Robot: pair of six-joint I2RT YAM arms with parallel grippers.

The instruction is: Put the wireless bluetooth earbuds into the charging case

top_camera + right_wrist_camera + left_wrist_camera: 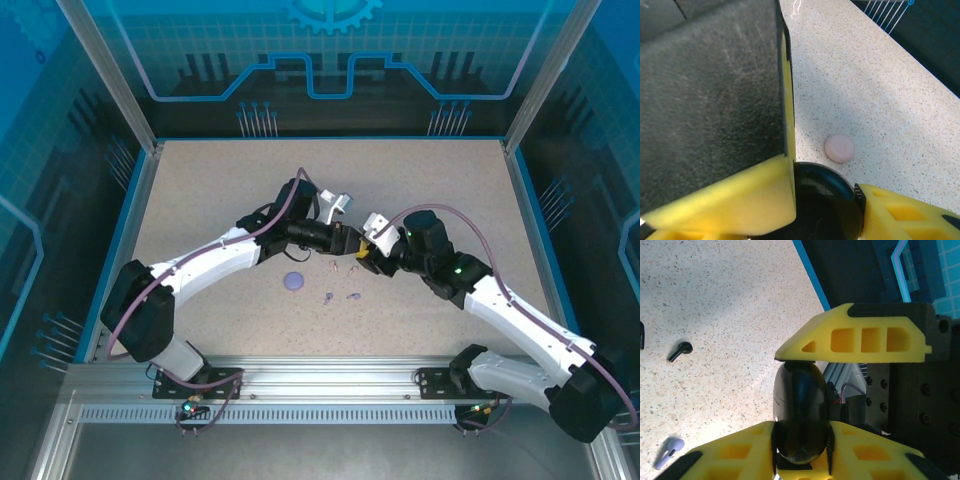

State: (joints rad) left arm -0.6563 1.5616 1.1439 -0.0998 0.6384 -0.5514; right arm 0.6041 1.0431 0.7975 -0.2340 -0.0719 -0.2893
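The two arms meet at the middle of the table [200, 200] in the overhead view, and the black case [800, 415] hangs between them, clear of the surface. The left gripper [801, 402] is pinching this case, with one jaw on its left side and the other on its right. The right gripper [825, 200] has a jaw on each side of the same case and looks to touch it on both, so it too appears clamped on it. Whether the lid is open cannot be told. The earbuds lie loose on the table. A black earbud [680, 351] sits at the left of the left wrist view and a lilac earbud [669, 450] in its lower left corner. A lilac case [293, 282] rests below and left of the grippers in the overhead view. A pink case [839, 148] lies just above the black case in the right wrist view. The step in hand seems to be handing the case from the right gripper to the left. The glossy round shell would likely slip, so one gripper should hold the base squarely across its widest part. The case should be kept level, and neither grip should loosen before the other is sure.
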